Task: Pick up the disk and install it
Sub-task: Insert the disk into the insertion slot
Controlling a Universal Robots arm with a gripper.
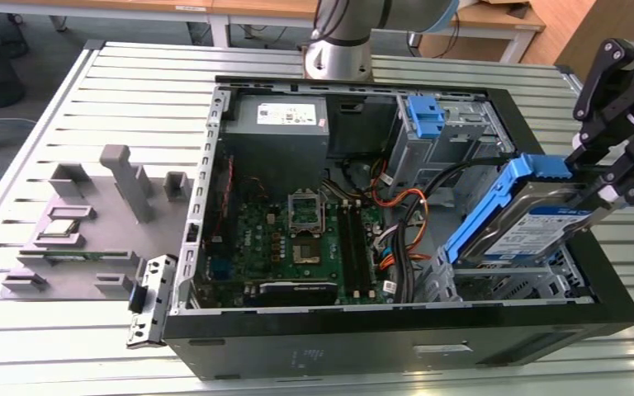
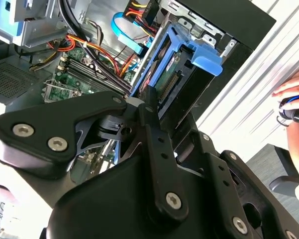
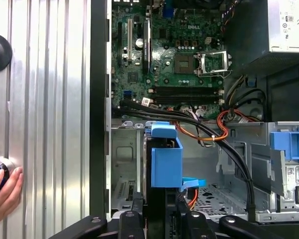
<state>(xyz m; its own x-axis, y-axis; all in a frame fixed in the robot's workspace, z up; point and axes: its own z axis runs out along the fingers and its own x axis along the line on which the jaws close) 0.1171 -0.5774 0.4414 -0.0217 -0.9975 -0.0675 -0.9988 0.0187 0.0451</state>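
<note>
The disk (image 1: 521,219), silver with a white-and-blue label and blue side rails, hangs tilted over the metal drive bay (image 1: 504,285) at the front corner of the open computer case (image 1: 405,342), on the exterior view's right. Its lower end dips into the bay and its upper end points up and away. My gripper (image 1: 601,183) is shut on that upper end. In both wrist views the black fingers (image 2: 150,107) clamp the disk (image 2: 176,74) by its blue rail (image 3: 165,159), just above the bay (image 3: 124,164).
Black and orange cables (image 1: 405,206) run beside the bay, next to the motherboard (image 1: 295,239). A grey power-supply box (image 1: 275,124) and a blue caddy (image 1: 425,115) sit at the back. A grey fixture (image 1: 75,223) lies on the exterior view's left. A person's hand (image 3: 5,191) rests on the table.
</note>
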